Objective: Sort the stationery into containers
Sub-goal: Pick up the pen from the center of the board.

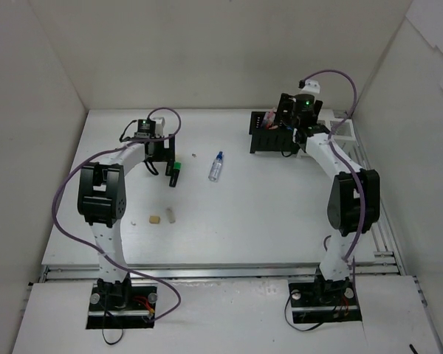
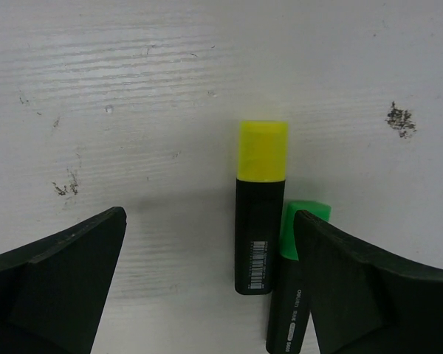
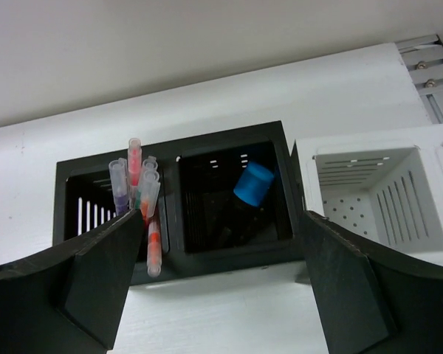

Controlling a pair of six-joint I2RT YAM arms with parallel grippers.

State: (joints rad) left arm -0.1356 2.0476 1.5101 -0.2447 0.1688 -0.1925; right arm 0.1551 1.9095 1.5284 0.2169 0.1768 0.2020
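Observation:
My left gripper (image 2: 209, 217) is open just above the table, at the back left (image 1: 161, 155). A yellow-capped black highlighter (image 2: 261, 214) lies between its fingers. A green-capped highlighter (image 2: 292, 295) lies beside it, partly under the right finger, and shows in the top view (image 1: 175, 172). My right gripper (image 3: 221, 216) hangs open and empty over the black organiser (image 3: 229, 258) at the back right (image 1: 269, 136). Several thin pens (image 3: 136, 184) stand in its left compartment. A blue-capped highlighter (image 3: 252, 184) leans in the right compartment.
A white perforated bin (image 3: 399, 206) stands right of the organiser (image 1: 342, 133), against the right wall. A clear blue-capped bottle (image 1: 216, 167) lies mid-table. A tan eraser (image 1: 156, 219) and a white eraser (image 1: 170, 214) lie near the left arm.

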